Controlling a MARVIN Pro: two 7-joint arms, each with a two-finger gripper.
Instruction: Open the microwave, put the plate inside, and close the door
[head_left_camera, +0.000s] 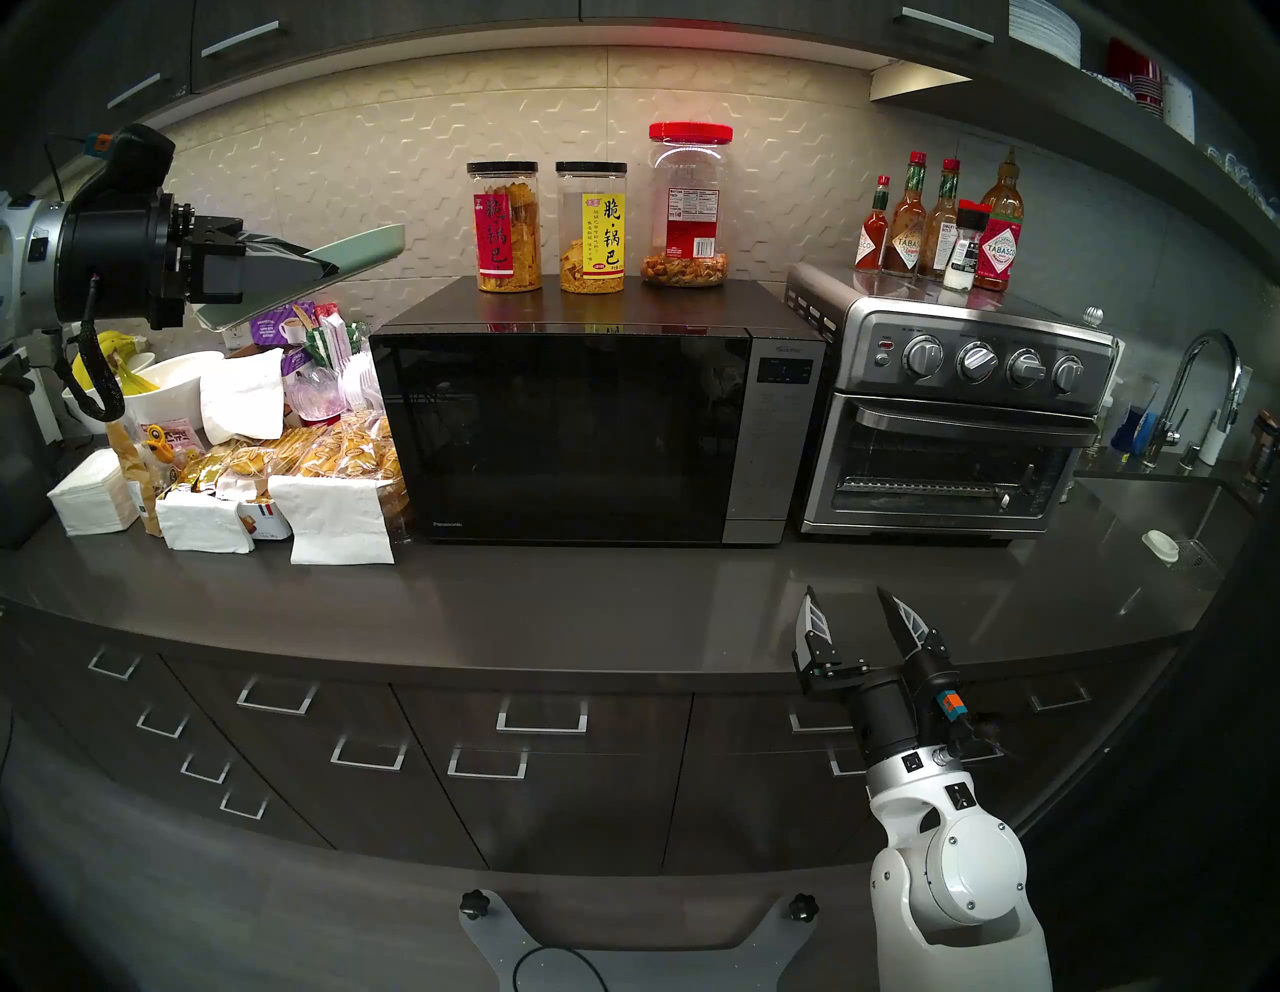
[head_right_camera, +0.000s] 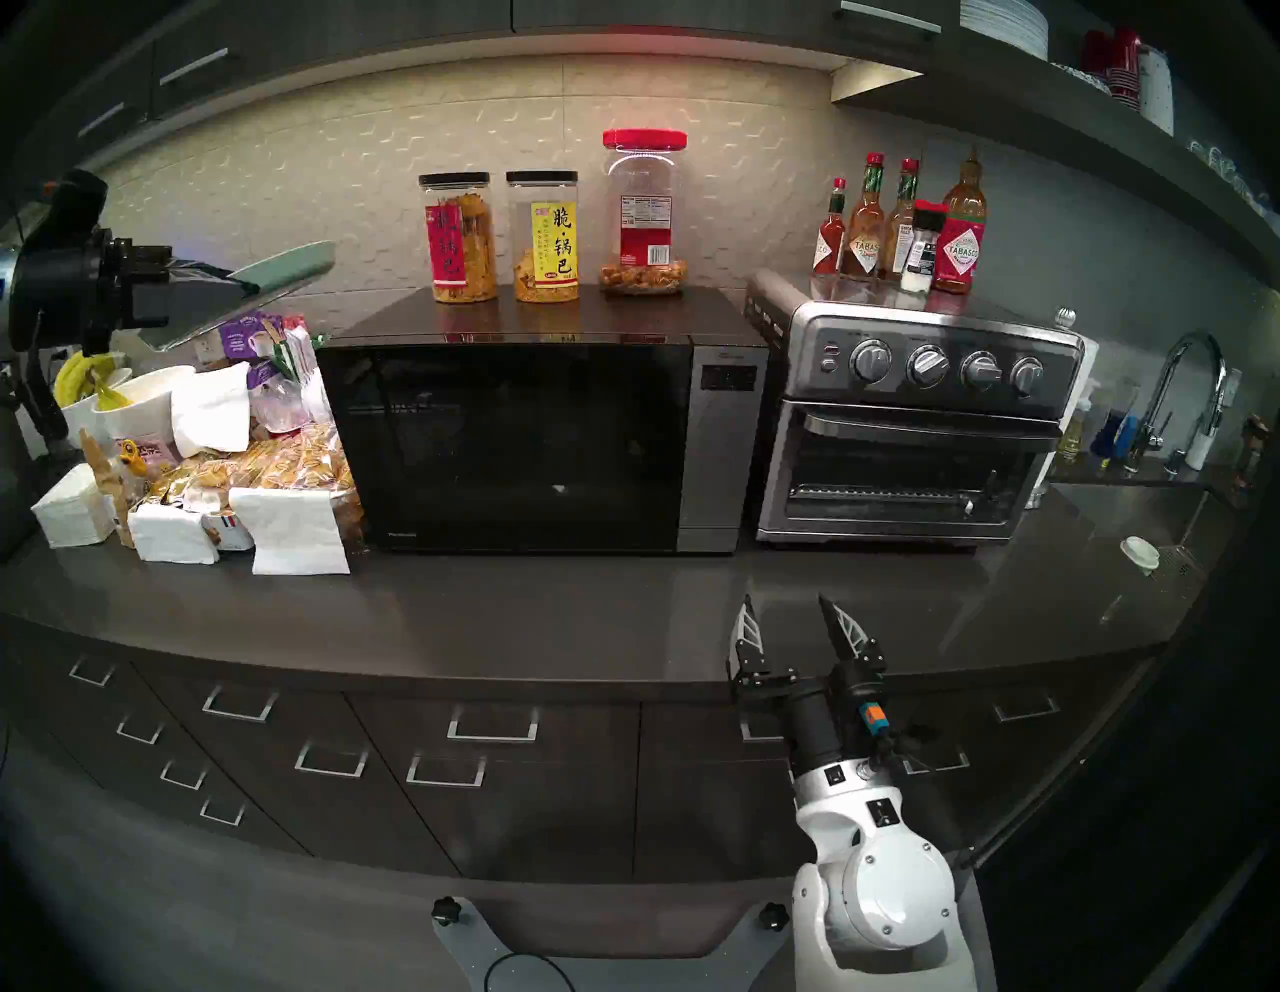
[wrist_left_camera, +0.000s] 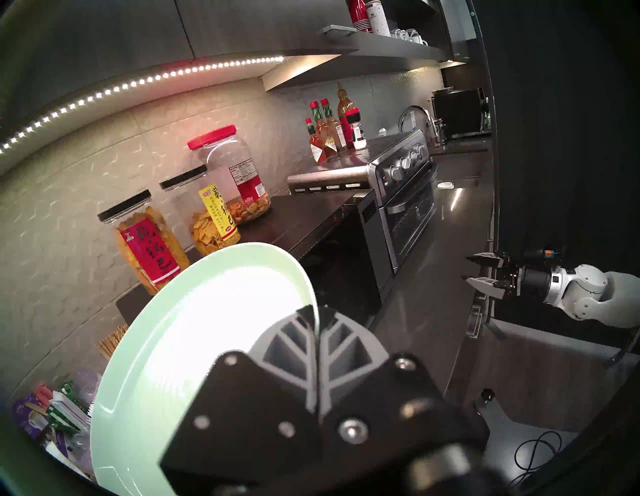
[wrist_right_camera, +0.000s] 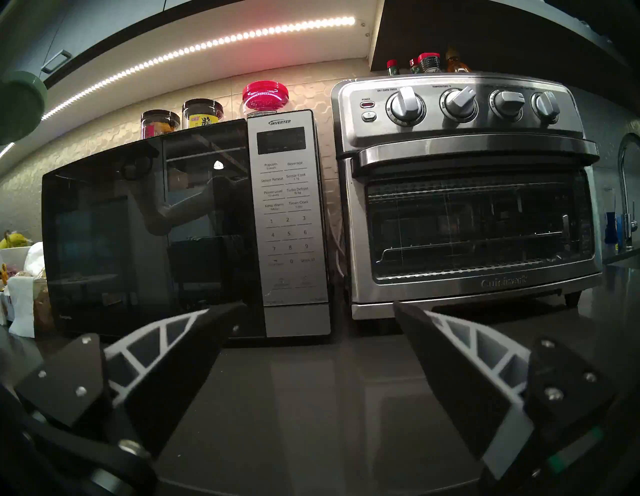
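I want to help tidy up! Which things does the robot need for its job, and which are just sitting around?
Needed:
- plate, pinched in the left hand
- microwave, its door shut
- right hand, open and empty

Just sitting around:
- snack jars
- sauce bottles
- toaster oven
- napkins
- bananas

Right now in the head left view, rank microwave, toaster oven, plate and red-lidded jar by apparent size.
1. microwave
2. toaster oven
3. plate and red-lidded jar: unsure, the plate is raised, nearer the camera and seen edge-on.

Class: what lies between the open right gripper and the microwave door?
Only bare countertop separates the right gripper from the closed door; the right wrist view shows it.
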